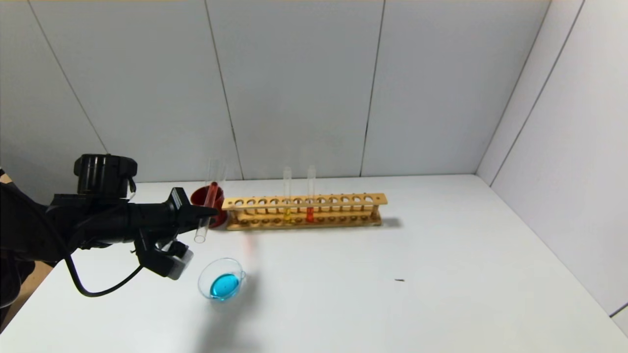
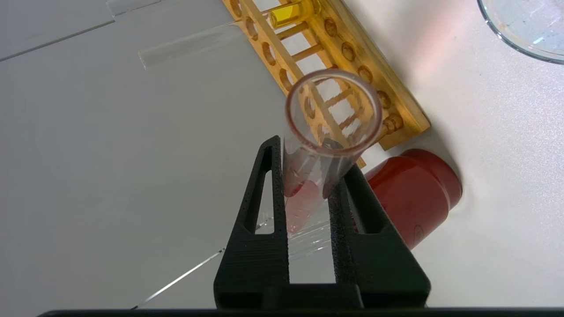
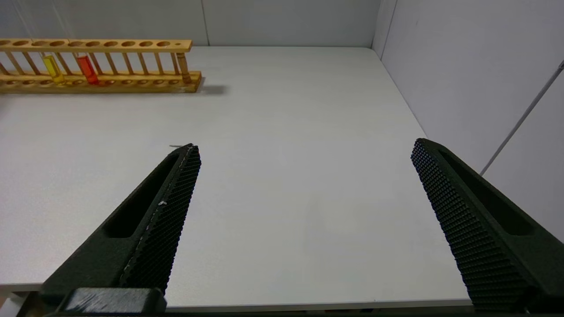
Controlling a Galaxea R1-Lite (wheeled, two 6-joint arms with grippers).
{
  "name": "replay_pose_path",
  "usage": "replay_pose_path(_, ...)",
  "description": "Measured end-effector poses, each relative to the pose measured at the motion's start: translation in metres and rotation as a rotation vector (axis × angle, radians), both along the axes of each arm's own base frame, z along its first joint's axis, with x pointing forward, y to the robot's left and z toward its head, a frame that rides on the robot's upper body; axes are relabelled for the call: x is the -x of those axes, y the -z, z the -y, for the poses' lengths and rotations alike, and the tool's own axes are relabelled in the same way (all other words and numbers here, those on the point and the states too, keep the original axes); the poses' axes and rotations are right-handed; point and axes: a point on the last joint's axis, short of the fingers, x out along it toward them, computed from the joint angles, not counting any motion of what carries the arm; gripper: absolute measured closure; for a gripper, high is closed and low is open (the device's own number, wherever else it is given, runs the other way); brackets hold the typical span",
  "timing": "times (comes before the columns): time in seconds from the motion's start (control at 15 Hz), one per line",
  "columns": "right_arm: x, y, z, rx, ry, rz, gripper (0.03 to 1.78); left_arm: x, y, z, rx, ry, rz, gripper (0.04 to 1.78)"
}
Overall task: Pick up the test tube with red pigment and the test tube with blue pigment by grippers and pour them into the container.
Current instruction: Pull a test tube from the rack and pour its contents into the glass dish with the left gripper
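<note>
White table: flat matt top, bearing all items below.

Left gripper: black two-finger jaw on a bulky black arm with a grey-white box and black cable, reaching in from the robot's left, above the table between dish and rack. Fingers clamped on a tube.

Right gripper: black textured fingers spread wide, nothing between them, over the bare table on the robot's right, well apart from the rack.

Long wooden test tube rack: light yellow-brown, two rows of holes, standing toward the back of the table. Holds a yellow-liquid tube and, just beside it, an orange-red-liquid tube, both upright.

Dark red opaque cup: at the rack's left end, behind the held tube.

Small round clear-glass dish with pouring lip, the container: on the table near the left gripper, below it; holds teal-blue liquid.

Slim clear glass test tube with red pigment: held in the left gripper, tilted with open mouth upward above the table, red liquid inside. No blue-filled tube in view.
</note>
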Motion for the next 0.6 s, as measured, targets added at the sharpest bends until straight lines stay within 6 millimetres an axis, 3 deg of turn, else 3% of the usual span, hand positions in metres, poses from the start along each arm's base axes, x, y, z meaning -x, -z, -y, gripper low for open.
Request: replay_pose_path(0.6,0.0000,0.0000,0.0000,0.000,0.000,0.000,0.06,-0.0017,-0.0033,0.0044,-0.005,0.008,0.059,1.51)
